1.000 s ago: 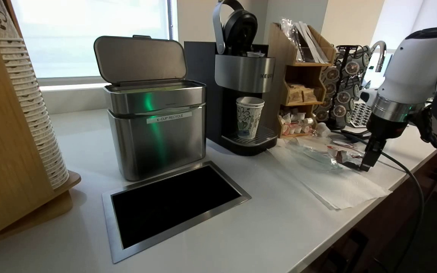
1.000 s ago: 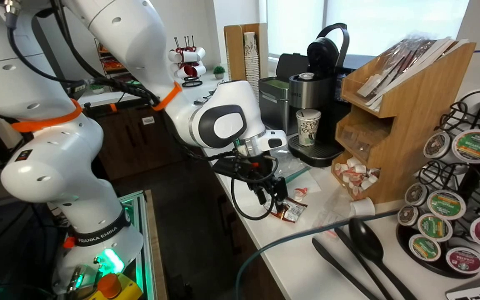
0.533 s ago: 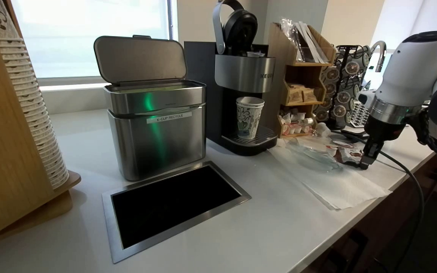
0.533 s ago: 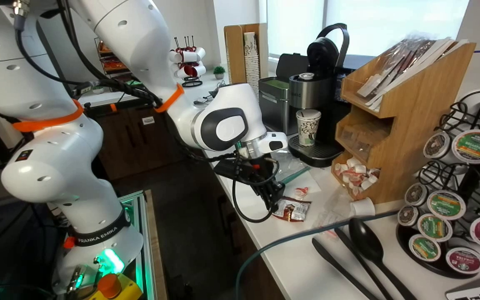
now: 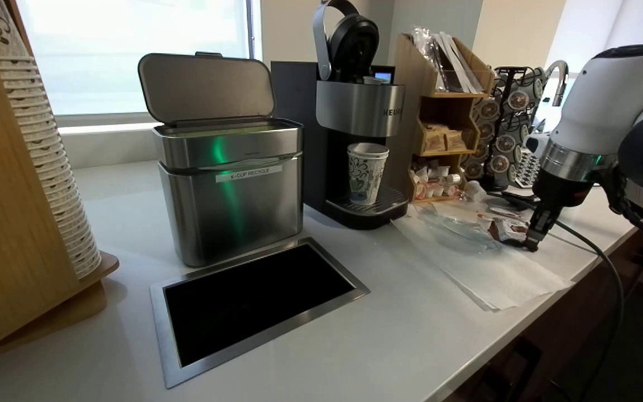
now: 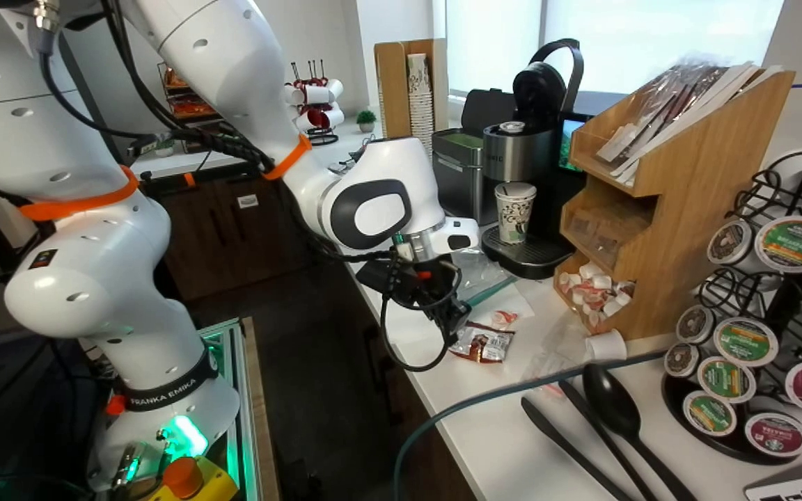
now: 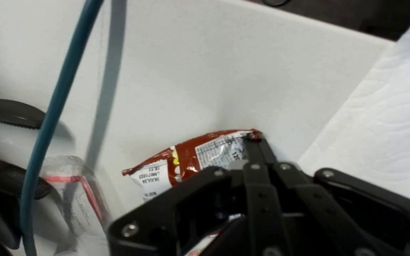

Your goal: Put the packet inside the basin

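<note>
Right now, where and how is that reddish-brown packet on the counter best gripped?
Grip the packet, probably from above, by its end nearest the paper towel: it lies low on the counter, and that end's thin edge suits a pinch. The end effector appears to be pinching it there.

Bright window (image 5: 137, 56), pale wall (image 5: 288, 30), dark floor (image 6: 324, 390).

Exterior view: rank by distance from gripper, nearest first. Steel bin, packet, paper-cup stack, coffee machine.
In an exterior view:
1. packet: its end right at the gripper.
2. coffee machine: left of the packet, farther back.
3. steel bin: left of the coffee machine.
4. paper-cup stack: near the picture's left edge.
</note>
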